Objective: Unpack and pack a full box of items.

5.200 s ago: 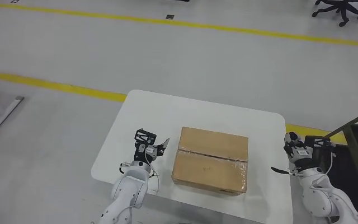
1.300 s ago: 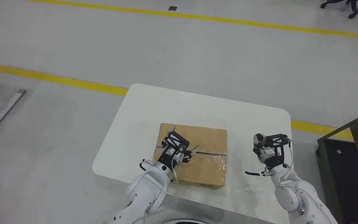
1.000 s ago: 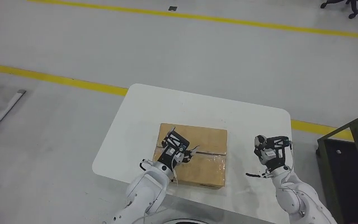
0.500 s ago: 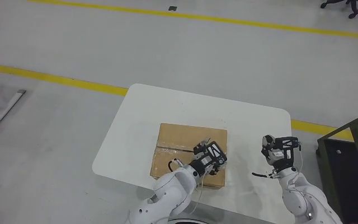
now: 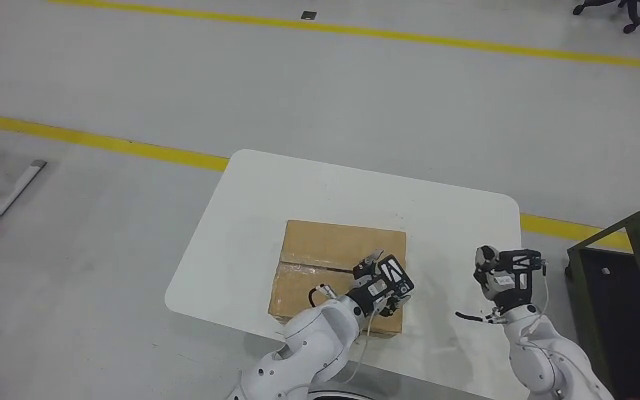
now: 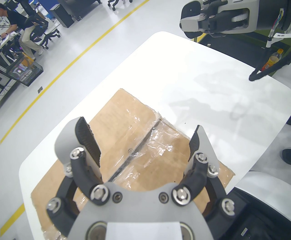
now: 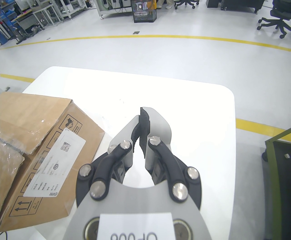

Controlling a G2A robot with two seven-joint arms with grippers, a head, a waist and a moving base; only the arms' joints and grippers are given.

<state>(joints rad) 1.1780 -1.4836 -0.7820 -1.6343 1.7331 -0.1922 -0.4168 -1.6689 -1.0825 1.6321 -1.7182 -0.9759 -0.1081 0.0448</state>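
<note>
Hovering over the right near part of the closed cardboard box (image 5: 325, 255), the left hand (image 6: 139, 128) hangs released, its jaws spread to either side of the taped seam (image 6: 134, 154). The seam runs left to right along the box's long axis. The right hand (image 7: 142, 120), clenched on nothing, sits well apart to the right, making the left arm the nearer. The tape looks wrinkled, possibly slit. The box lies toward the near edge of the white surface (image 5: 300, 185), in a workshop with yellow floor lines (image 5: 300, 38) and office chairs (image 7: 276, 20).
</note>
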